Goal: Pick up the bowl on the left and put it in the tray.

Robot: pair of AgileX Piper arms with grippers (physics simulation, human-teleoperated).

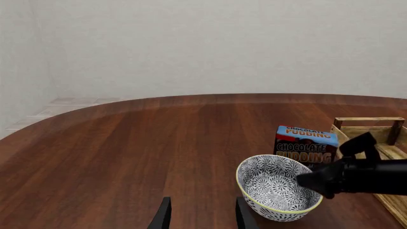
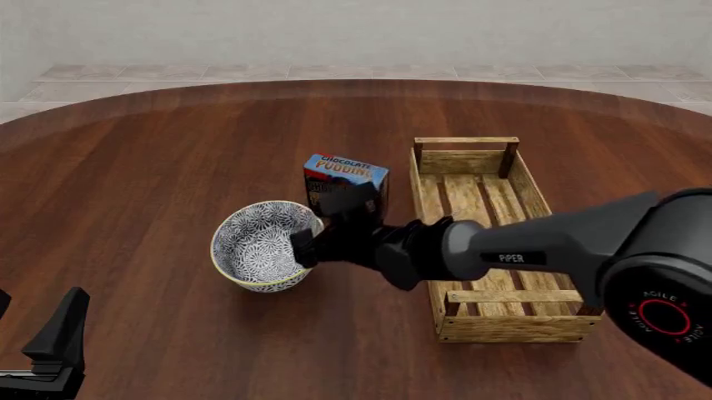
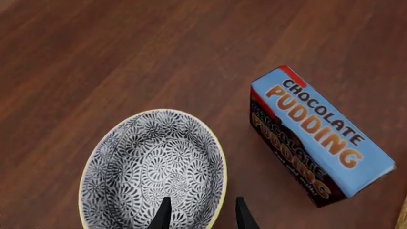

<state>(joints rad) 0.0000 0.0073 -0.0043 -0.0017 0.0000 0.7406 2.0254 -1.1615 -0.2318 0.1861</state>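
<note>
The blue-and-white patterned bowl stands on the table, left of the wooden slat tray. My right gripper has reached across from the right and is open at the bowl's right rim. In the right wrist view one finger lies over the bowl's inside and the other finger just outside the rim. My left gripper is open and holds nothing, low at the table's near left, well apart from the bowl.
A chocolate pudding box stands just behind the bowl, between it and the tray's far end. The right arm stretches over the tray's near half. The brown table is round.
</note>
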